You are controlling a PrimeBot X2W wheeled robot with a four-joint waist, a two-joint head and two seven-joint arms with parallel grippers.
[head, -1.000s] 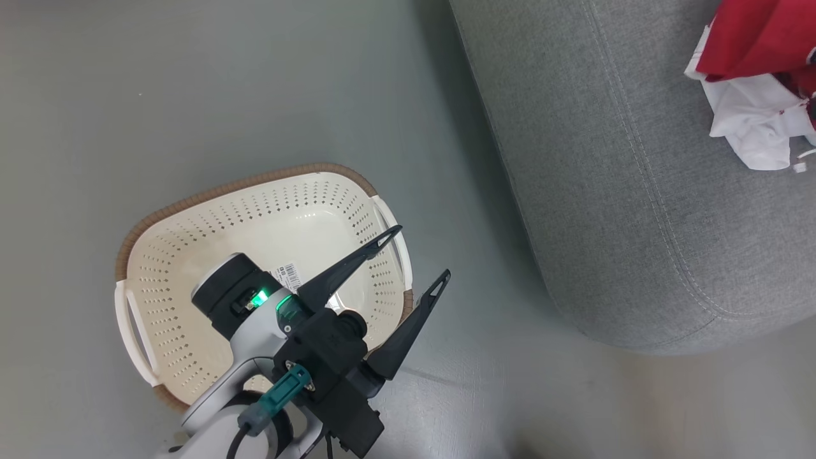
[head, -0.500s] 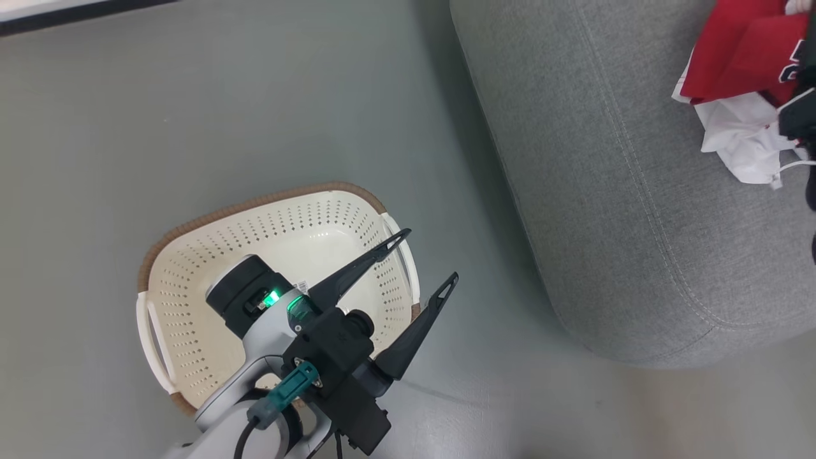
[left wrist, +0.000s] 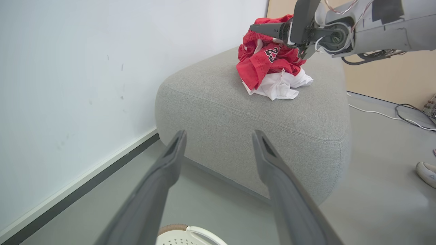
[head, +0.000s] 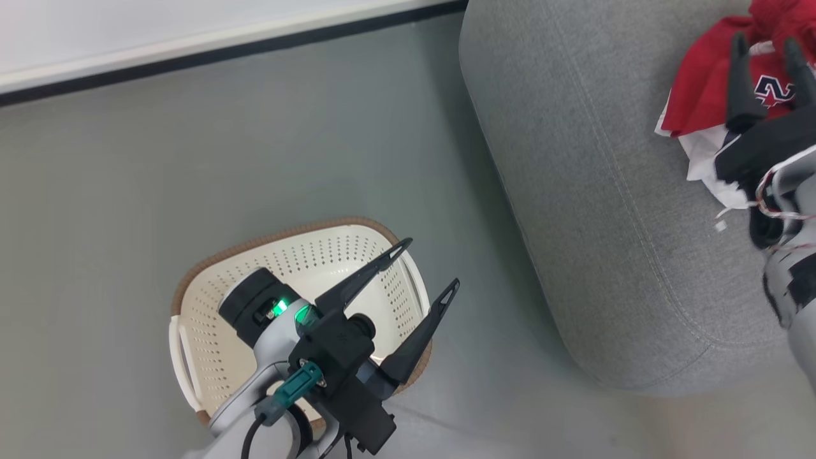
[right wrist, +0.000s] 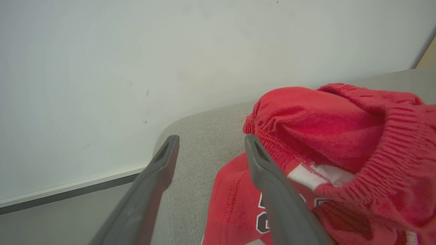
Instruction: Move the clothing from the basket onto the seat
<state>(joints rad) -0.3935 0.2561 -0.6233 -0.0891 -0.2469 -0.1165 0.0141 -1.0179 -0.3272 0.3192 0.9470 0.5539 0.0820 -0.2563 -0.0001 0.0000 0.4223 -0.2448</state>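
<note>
The red clothing with white trim lies in a heap on top of the grey seat; dark numerals show on it. My right gripper hovers open just over the heap, its gap showing bare seat in the right wrist view, red fabric beside one finger. The cream basket with its brown rim stands on the floor left of the seat; the part of its floor that my arm leaves uncovered holds no garment. My left gripper hangs open above the basket's right side, pointing toward the seat.
A white wall with a dark baseboard runs behind the basket and seat. Grey floor surrounds both. Cables and a pale shoe lie on the floor beyond the seat.
The head camera has tilted up, bringing the wall into view. My right gripper has come into the picture over the clothing heap. The left gripper stays open above the basket.
</note>
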